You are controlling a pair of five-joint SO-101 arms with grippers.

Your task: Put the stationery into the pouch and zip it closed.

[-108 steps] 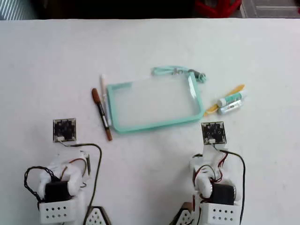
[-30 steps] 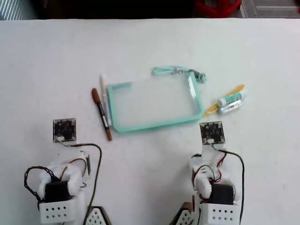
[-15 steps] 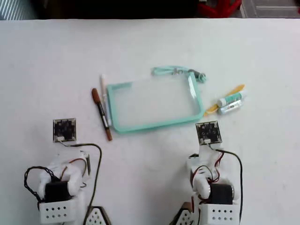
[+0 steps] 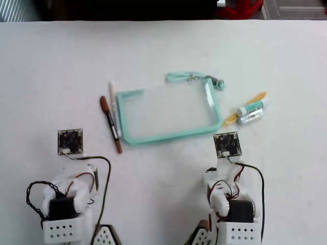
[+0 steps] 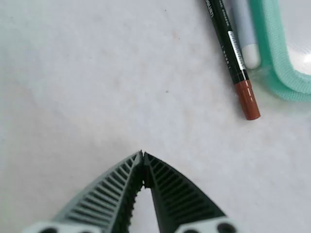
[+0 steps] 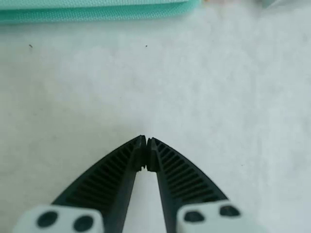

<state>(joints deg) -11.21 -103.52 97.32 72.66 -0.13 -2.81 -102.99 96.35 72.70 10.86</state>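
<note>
High view first: nothing is packed yet. The clear flat pouch with mint-green trim (image 4: 168, 109) lies mid-table. A black pen with a brown cap (image 4: 111, 124) and a slim white pen (image 4: 113, 104) sit just beside it at nine o'clock, and small white-and-green tubes (image 4: 250, 111) lie near it at three. The left arm (image 4: 64, 196) is folded low at seven o'clock, the right arm (image 4: 230, 201) at five.

Left wrist view: the left gripper (image 5: 143, 162) is pinched together and empty, with the black pen ahead.

Right wrist view: the right gripper (image 6: 146, 148) has its tips together and holds nothing, with the pouch's edge ahead.

The opening pick looks due, and it calls for spreading the jaws over a pen or a tube.
</note>
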